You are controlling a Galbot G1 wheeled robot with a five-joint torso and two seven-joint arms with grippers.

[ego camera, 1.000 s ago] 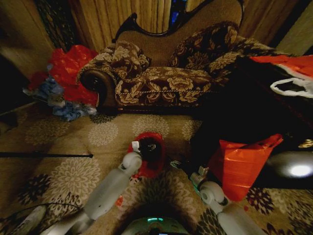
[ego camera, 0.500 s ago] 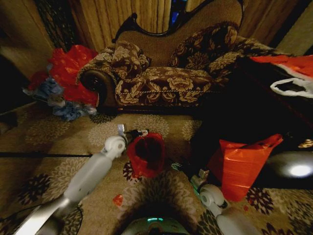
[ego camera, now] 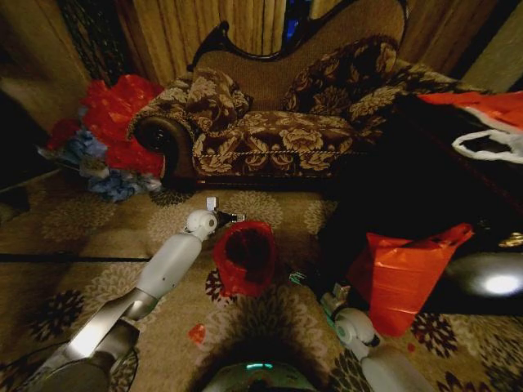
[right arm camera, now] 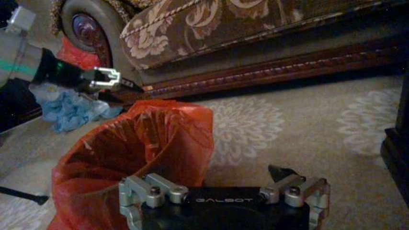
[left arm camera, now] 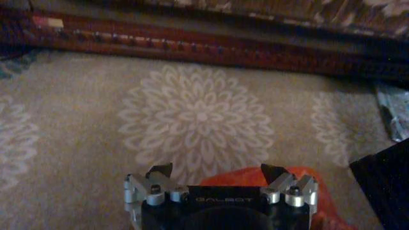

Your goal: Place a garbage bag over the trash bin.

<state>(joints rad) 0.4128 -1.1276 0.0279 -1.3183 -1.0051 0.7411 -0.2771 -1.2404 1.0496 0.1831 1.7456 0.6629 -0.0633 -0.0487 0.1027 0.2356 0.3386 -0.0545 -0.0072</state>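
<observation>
Left claw point(left arm camera: 216, 172) agape beside garbage bag point(right arm camera: 137, 153) — right claw's point(right arm camera: 221, 179) vantage

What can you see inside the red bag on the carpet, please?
The garbage bag stands open-mouthed, showing only its own crinkled red lining going dark lower down. Nothing visible lies in it. The trash bin is presumably beneath, but the plastic covers it. Both grippers are outside it, open.

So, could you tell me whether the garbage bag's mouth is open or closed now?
Open: the garbage bag stands upright, its mouth spread wide, showing a hollow, dark interior.
</observation>
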